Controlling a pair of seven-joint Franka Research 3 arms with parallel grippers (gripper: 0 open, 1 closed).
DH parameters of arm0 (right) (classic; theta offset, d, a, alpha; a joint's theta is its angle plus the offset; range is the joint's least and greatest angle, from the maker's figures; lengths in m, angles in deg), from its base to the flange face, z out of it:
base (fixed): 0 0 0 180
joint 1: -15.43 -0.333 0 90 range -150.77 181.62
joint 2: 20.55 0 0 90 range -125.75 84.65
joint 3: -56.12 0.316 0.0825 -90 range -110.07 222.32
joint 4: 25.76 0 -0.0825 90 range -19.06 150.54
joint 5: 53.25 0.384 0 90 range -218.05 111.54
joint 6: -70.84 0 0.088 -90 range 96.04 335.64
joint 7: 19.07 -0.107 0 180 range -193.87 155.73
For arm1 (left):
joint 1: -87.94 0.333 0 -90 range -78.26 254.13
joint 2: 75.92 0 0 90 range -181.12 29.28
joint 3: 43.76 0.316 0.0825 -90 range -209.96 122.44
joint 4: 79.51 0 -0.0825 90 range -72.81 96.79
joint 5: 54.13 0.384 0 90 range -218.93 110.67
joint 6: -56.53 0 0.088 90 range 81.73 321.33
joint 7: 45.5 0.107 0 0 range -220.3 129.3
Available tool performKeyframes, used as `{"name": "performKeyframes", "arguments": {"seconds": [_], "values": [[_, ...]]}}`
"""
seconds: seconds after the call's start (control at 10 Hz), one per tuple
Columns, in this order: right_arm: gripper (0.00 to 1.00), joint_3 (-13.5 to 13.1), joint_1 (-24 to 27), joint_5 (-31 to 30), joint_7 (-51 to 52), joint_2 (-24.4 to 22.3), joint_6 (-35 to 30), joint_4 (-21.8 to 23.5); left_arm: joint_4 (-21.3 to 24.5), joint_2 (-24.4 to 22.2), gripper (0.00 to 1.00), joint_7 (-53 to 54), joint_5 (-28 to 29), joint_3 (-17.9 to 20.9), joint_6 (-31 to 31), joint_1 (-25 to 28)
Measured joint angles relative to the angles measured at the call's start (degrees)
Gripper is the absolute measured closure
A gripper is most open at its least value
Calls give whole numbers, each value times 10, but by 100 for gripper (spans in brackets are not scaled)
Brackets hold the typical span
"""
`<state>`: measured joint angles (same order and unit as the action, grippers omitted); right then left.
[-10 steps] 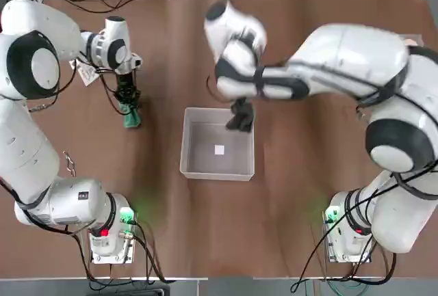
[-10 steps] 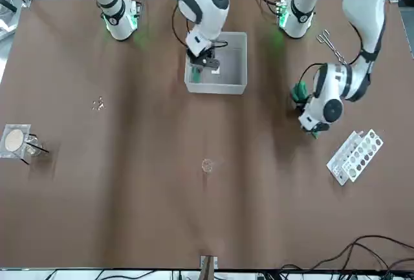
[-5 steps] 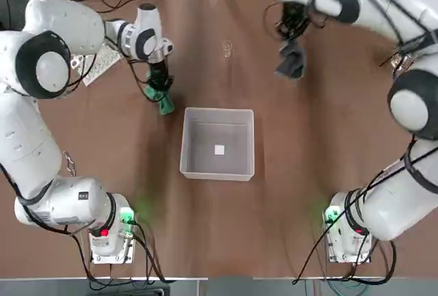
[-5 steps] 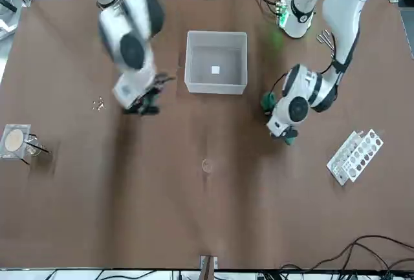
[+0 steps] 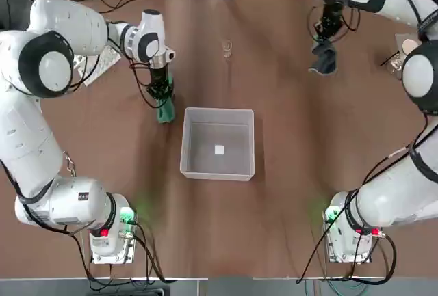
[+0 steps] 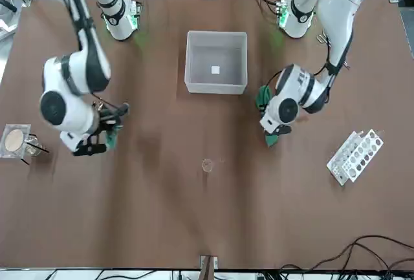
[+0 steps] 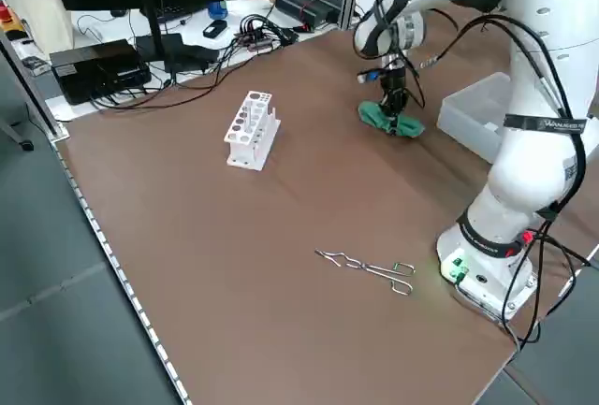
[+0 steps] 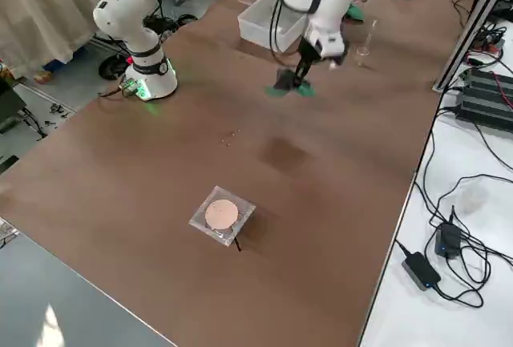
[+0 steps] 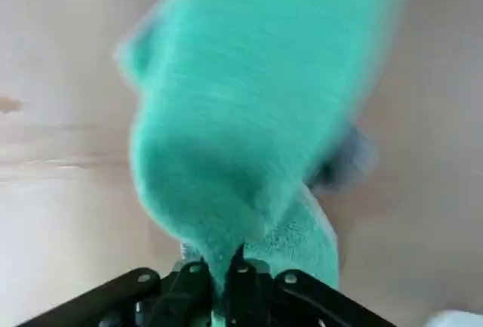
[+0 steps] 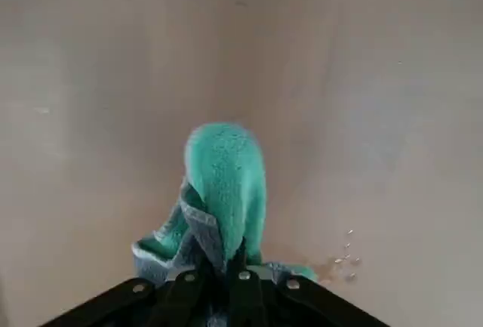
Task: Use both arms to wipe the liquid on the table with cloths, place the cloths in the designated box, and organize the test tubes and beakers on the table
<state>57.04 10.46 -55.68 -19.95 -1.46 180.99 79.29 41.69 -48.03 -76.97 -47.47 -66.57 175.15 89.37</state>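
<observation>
While both grippers pinch cloths, the box sits unfilled mid-table.

Left gripper (image 5: 163, 98) fingers clamped on green cloth (image 5: 165, 111), which hangs down onto the table (image 5: 274, 173) just beside the box's (image 5: 217, 171) far left corner. Right gripper (image 5: 327, 36) nipped tight on the second cloth (image 5: 323, 59), dark from above, green and grey at the wrist (image 10: 224, 191); it hangs over the far right of the table, well apart from the box. Small droplets (image 10: 346, 254) near it. White tube rack (image 6: 355, 156) at the robot's far left.

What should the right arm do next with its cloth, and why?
Probably the right gripper, shut on its cloth, should drag it onto the small droplets lying just beside it on the table: they look unwiped.
</observation>
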Motion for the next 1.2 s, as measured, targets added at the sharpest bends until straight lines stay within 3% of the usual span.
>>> {"name": "performKeyframes", "arguments": {"seconds": [0.3,0.6,0.8,1.0,1.2], "values": [[90,1,51,0,42,28,97,67,55,-33,94,82,12,108,-5,5],[90,2,66,0,47,27,224,184,63,-41,94,153,37,215,-5,7],[90,2,89,0,84,16,244,220,63,-47,94,189,62,276,-5,9],[90,2,111,0,108,-18,243,247,63,-54,94,194,86,313,-5,9],[90,2,145,-1,157,-48,248,276,62,-60,94,195,95,313,-5,7]]}}
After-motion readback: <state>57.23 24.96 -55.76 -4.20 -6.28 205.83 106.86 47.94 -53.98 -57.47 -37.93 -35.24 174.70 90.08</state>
